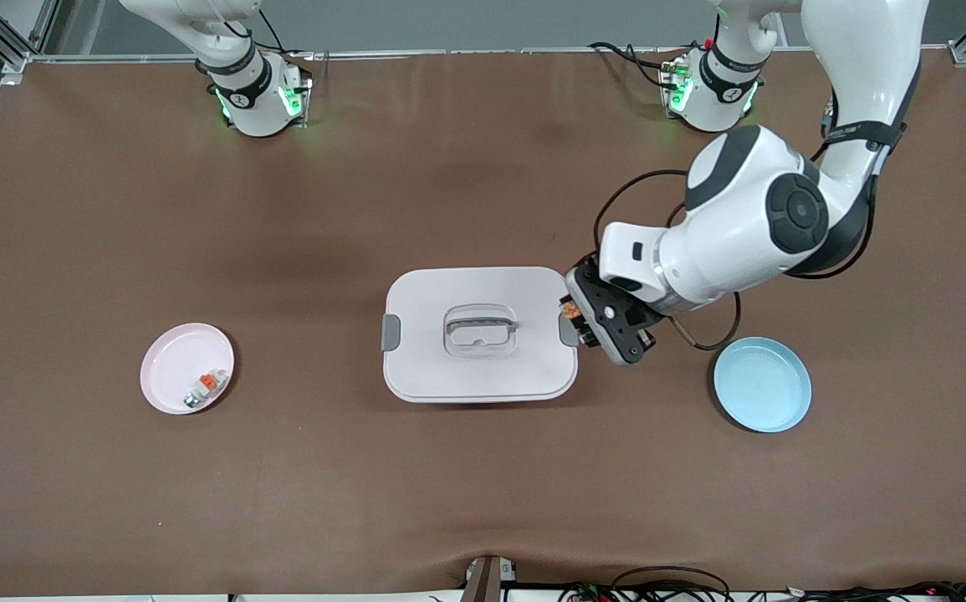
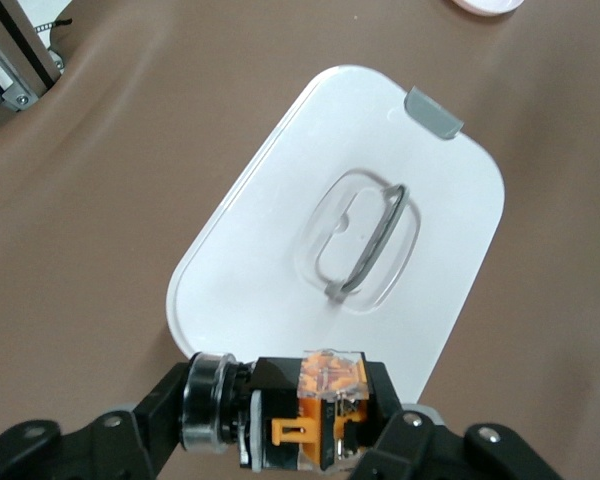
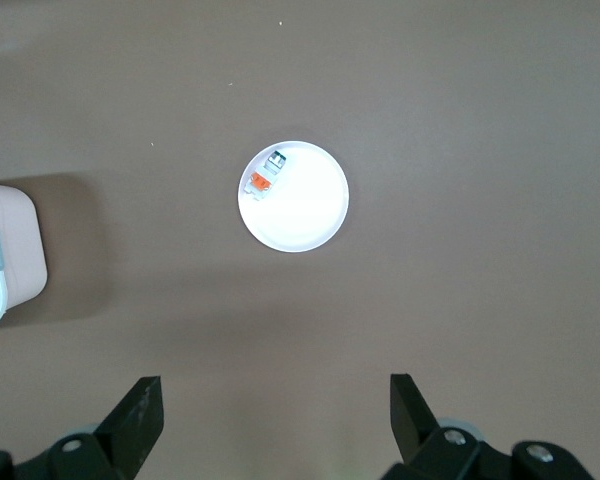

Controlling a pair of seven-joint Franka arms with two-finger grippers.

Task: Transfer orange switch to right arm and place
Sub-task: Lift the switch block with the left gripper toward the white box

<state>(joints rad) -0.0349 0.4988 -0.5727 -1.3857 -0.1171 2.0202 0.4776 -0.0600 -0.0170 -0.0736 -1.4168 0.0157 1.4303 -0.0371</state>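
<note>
Left gripper (image 1: 580, 320) clenched on the orange switch (image 2: 315, 410) over the white lidded box's (image 1: 432, 368) edge; right gripper (image 3: 277, 415) spread wide, waiting high above the pink plate (image 3: 310, 215).

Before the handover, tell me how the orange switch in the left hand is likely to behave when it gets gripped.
The orange switch, clamped in the left hand over the edge of the white lidded box, looks like hard moulded plastic, so probably stiff. It is tiny, so likely light. Its clear cap and round black knob suggest smooth faces that may slip or twist under a second grip.
</note>
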